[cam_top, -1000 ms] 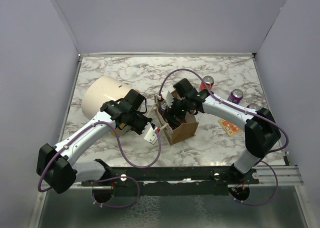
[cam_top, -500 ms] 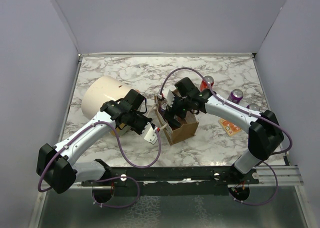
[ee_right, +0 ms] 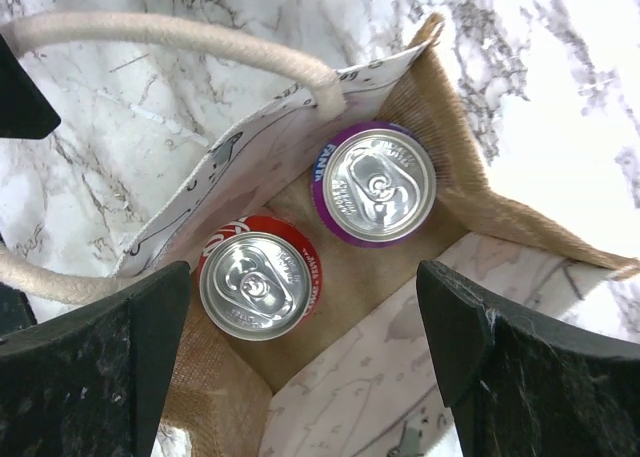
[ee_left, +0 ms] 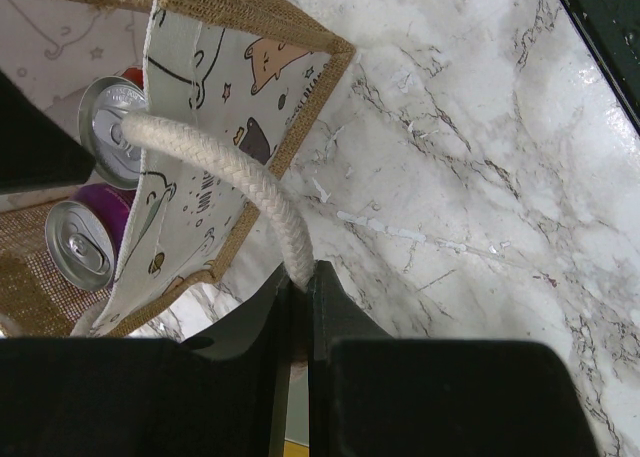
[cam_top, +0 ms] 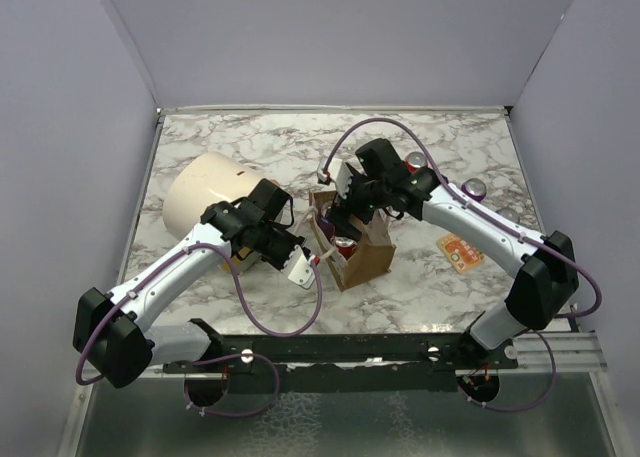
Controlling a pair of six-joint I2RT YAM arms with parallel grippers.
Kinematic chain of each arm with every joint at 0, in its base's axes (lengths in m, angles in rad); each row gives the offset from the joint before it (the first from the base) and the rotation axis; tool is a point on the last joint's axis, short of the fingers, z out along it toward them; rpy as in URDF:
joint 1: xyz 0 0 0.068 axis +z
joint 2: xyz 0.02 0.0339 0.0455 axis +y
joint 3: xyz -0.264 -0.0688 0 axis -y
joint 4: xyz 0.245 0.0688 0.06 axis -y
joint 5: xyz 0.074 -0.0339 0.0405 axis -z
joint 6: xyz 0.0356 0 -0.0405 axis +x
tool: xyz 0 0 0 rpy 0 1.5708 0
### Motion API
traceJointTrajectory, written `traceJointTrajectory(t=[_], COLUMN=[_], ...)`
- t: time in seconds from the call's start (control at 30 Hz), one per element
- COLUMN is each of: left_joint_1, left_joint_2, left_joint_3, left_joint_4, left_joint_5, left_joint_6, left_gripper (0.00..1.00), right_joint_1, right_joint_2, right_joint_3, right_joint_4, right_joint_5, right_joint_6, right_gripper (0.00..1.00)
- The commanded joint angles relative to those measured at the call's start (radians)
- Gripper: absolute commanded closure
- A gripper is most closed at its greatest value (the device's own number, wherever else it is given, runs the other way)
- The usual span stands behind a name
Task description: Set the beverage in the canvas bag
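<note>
Meeting grey walls (cam_top: 330, 37), marble table (cam_top: 260, 147), left hand (ee_left: 298, 277) pinching rope handle (ee_left: 230, 172), right hand (ee_right: 300, 322) wide.

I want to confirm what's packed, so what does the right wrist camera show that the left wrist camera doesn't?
Right wrist only: the open right hand, with the red can and purple can seen straight from above. Left wrist only: the left hand shut on a rope handle. Both: the canvas bag, both cans, the marble table.

Top view: high, rear, looking down over whole table (cam_top: 250, 142). Wrist views: close-up, downward, both sharing canvas bag (ee_right: 435, 107).
</note>
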State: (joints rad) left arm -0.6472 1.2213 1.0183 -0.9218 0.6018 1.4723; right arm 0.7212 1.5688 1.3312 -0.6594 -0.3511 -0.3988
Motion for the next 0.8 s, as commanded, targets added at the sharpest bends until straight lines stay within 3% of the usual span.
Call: traceJointTrajectory(t=[0.0,0.23,0.5,0.77], left_joint_1=[0.006,0.006,0.006,0.006], left_joint_2=[-0.001,0.011,0.037,0.047], left_joint_3=[0.003,0.011,0.028,0.034], left_joint_4=[-0.020,-0.025,-0.032,-0.037], left_joint_5=[0.028,0.029,0.027,0.029], left_joint_6=[0.012,0.012,0.007,0.005], left_gripper=[1.00,1.00,1.00,1.00], right_joint_1=[0.009,-0.004,-0.133,-0.375], right_joint_2=[-0.050,-0.081,-0.142,-0.305], right_joint_3=[0.071,0.182,0.307,0.185], right_joint_4=[-0.035,-0.090,-0.144,-0.043], right_joint_5=[0.062,0.097,-0.018,-0.036], right_joint_6=[-0.023,-0.032,0.006,0.076], right_gripper=[0.06,0.07,0.07,0.07])
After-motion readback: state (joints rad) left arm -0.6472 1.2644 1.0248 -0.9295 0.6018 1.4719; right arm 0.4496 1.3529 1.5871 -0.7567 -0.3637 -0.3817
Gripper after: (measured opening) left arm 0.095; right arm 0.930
